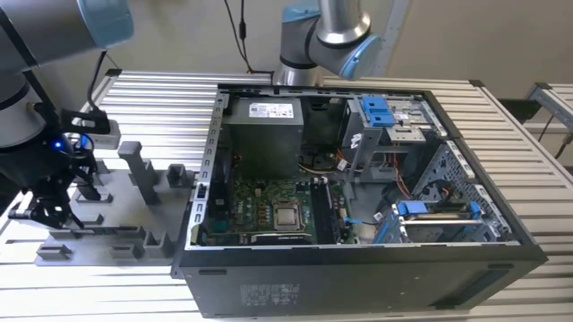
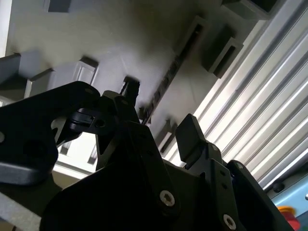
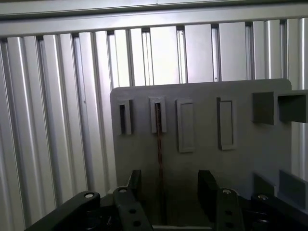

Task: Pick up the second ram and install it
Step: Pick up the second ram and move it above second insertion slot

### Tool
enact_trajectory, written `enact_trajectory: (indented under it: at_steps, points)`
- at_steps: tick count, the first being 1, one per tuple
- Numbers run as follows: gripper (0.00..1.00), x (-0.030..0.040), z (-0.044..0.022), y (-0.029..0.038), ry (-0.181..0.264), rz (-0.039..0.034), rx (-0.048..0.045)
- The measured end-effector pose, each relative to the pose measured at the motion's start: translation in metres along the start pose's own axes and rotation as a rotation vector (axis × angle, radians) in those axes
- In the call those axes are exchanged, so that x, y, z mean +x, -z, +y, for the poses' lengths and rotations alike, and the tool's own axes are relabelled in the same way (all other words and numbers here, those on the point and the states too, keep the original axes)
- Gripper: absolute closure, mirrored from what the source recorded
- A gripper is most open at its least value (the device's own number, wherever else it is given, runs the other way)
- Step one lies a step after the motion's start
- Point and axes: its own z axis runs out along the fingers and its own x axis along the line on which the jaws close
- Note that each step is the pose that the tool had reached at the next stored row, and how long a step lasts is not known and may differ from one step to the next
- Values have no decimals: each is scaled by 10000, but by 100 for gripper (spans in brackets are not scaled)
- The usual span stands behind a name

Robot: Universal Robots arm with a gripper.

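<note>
The second ram (image 3: 158,154) stands on edge in a slot of the grey holder plate (image 3: 240,163), seen as a thin dark strip. It also shows in the second wrist view as a narrow strip (image 2: 166,82). My gripper (image 3: 171,188) is open just above it, one finger (image 3: 134,185) close beside the strip and the other finger (image 3: 208,188) farther off, neither touching it. In the exterior view my gripper (image 1: 45,209) hangs low over the holder plate (image 1: 117,235) at the exterior view's left, beside the open computer case (image 1: 358,282).
The motherboard (image 1: 268,211) with its long black slots (image 1: 327,211) lies inside the case, below the grey power-supply box (image 1: 262,134). Upright grey holder blocks (image 1: 139,168) stand near my gripper. A second arm (image 1: 327,33) rises behind the case. The table is ribbed aluminium (image 3: 53,120).
</note>
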Motion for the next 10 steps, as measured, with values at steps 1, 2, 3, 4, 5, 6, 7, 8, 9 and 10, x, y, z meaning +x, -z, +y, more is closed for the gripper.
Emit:
enact_trajectory:
  at_steps: [1, 2, 3, 4, 5, 6, 7, 8, 9, 10]
  points:
    - [41, 0, 0, -10, 13, 0, -1]
    - [41, 1, 0, -19, 25, 0, -1]
    - [41, 1, 1, -29, 39, 1, -2]
    - [41, 1, 1, -39, 52, 0, -3]
    - [41, 2, 1, -49, 63, 0, -2]
    - [41, 2, 2, -60, 74, 0, -2]
    - [41, 3, 3, -70, 84, -1, -2]
    - [41, 3, 3, -78, 94, -1, -3]
    - [41, 3, 3, -86, 104, 0, -4]
    - [41, 3, 4, -95, 108, -1, -3]
